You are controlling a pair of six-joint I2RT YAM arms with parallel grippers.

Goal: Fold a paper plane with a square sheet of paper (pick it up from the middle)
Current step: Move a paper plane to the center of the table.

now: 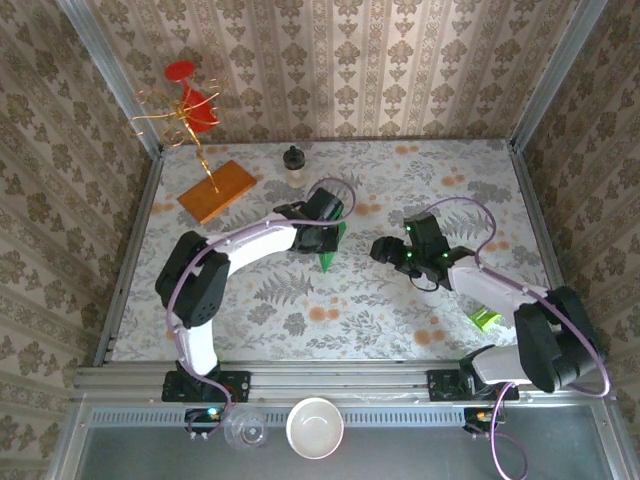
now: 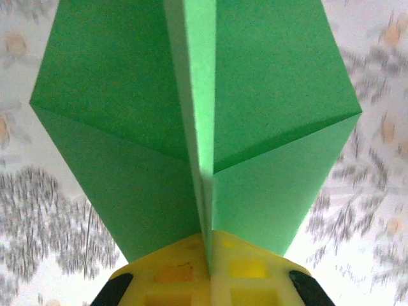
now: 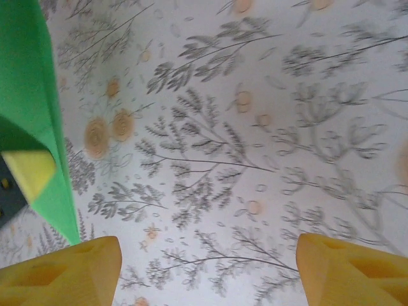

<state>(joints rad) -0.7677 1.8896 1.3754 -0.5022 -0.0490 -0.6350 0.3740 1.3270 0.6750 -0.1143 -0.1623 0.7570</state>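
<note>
Left fingers (image 2: 167, 279) tight on paper plane (image 2: 274, 115)

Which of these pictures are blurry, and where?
Top external view: sharp and evenly lit across the flowered table. Left wrist view: the folded bright green paper sheet is fairly crisp, the table pattern behind it smeared. Right wrist view: the yellow fingertips of the right gripper look soft at the bottom edge, the table print slightly hazy.

From above and behind, the top camera takes in the table (image 1: 380, 300); both wrist cameras, close and downward, share the paper plane (image 2: 274, 108).
</note>
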